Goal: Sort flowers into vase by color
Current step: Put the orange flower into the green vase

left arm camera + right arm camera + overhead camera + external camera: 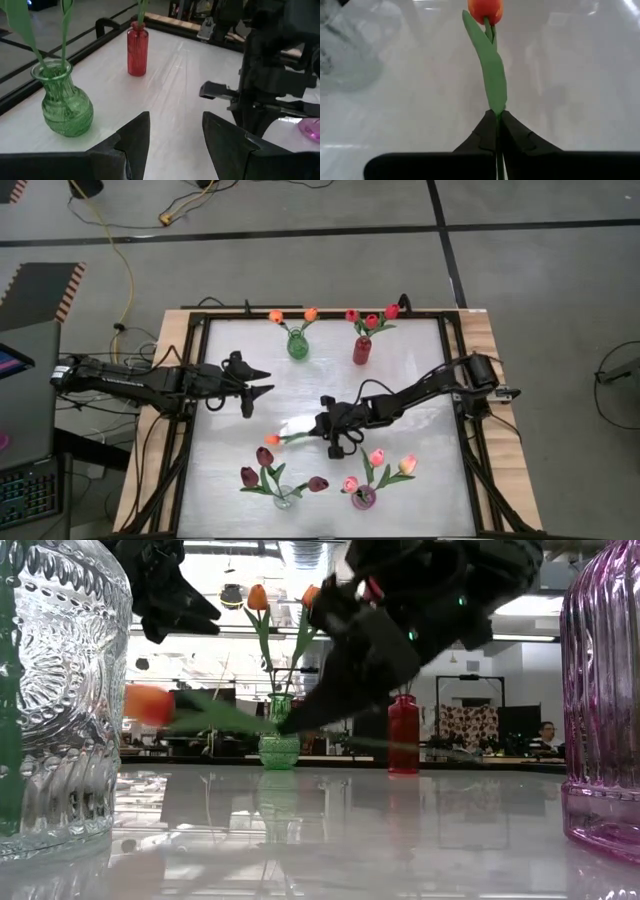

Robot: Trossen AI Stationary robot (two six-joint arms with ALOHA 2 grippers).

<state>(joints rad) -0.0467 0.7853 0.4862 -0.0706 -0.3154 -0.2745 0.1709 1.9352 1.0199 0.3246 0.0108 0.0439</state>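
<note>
Right claw (318, 424) sits mid-counter, clamped on the stem of an orange tulip (272, 439). In the right wrist view the fingers (517, 135) are pinched together on the stem with the leaf and orange head (485, 9) sticking straight out ahead. In the low view the tulip (150, 703) hangs clear above the counter (400, 370), held roughly level, head pointing to the left arm's side.

Left claw (258, 381) hovers just left of centre, jaws spread, nothing in them; the left wrist view shows a clear gap between its fingers (135, 137).

Vases:
- green vase (298, 346) at the far edge, two orange tulips in it
- red vase (362, 350) next to it, three red tulips
- clear vase (283, 498) at the near edge, three dark maroon tulips
- pink vase (364, 497) at the near edge, right of the clear one, two pink tulips and one pale peach one

The held tulip is between the clear vase and counter centre, well apart from the green vase.

A person (546, 735) is seated in the room beyond the counter, small in the low view.
</note>
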